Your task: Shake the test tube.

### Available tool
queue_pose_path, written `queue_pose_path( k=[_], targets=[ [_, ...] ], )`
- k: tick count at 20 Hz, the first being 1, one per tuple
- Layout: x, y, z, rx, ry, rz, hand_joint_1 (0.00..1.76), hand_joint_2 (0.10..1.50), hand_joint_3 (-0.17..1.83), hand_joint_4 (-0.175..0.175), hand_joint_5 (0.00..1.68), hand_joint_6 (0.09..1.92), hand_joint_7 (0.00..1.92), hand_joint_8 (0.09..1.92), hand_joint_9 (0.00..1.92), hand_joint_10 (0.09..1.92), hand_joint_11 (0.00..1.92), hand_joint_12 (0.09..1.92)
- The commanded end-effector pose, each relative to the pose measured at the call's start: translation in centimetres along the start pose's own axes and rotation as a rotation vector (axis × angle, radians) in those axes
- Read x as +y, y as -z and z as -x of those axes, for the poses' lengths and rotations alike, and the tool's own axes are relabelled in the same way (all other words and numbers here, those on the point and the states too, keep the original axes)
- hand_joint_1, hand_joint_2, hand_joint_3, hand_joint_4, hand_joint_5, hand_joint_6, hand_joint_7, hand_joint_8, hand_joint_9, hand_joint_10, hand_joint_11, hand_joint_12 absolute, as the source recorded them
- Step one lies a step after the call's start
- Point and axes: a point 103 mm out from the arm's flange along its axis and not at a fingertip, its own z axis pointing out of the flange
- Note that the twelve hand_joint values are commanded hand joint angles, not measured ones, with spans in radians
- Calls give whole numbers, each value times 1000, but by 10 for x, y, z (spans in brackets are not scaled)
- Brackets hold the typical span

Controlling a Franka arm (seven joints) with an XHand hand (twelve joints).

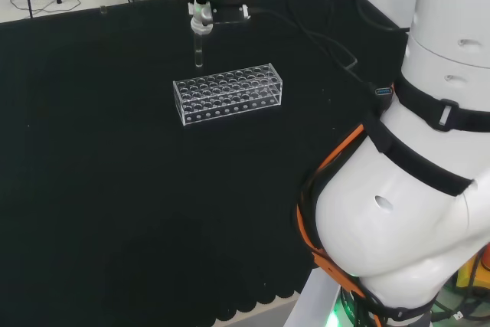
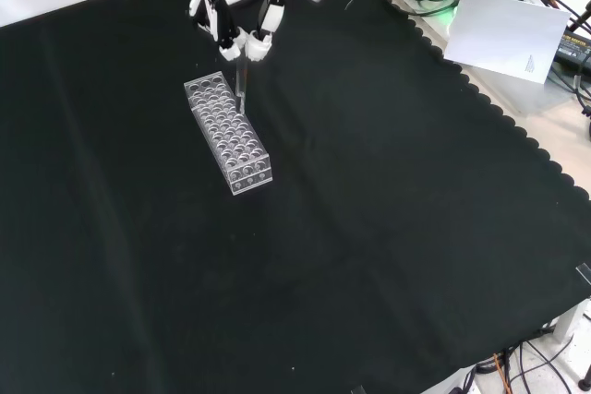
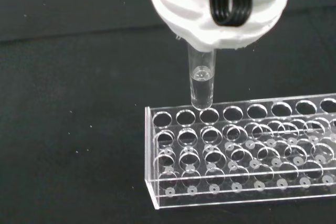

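Wrist view has the hand (image 3: 220, 9) pinched on the upper end of a clear test tube (image 3: 201, 80), fingertips closed round it, the tube hanging upright below them. Its rounded bottom sits just above a hole in the farthest row of the clear rack (image 3: 236, 156), close to one end; whether it touches the rim cannot be told. Front view shows the hand (image 2: 242, 6) above the rack's (image 2: 226, 134) far end, the tube (image 2: 242, 89) straight beneath the fingers, black cloth (image 2: 369, 228) all round.
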Motion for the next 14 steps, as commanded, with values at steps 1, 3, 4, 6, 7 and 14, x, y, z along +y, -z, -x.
queue_pose_path(
  k=[1, 3, 4, 6, 7, 14],
  targets=[
    [-13, 18, -2, 19, 15, 25, 1416, 948, 26, -175, 1295, 450, 1574, 509, 1345, 319, 709, 1213],
    [-16, 23, -4, 21, 19, 33, 1421, 837, 227, -175, 1321, 432, 1519, 610, 1423, 160, 709, 1210],
    [-18, 25, -4, 22, 22, 37, 1423, 775, 344, -175, 1327, 444, 1481, 638, 1441, 111, 710, 1211],
    [-21, 29, -6, 24, 27, 45, 1424, 753, 382, -175, 1335, 437, 1503, 643, 1465, 87, 710, 1214],
    [-22, 30, -6, 24, 30, 46, 1425, 729, 429, -175, 1332, 450, 1475, 654, 1467, 87, 708, 1210],
    [-30, 35, -27, 29, 81, 50, 1428, 640, 602, -175, 1323, 512, 1411, 679, 1474, 87, 710, 1208]
  ],
)
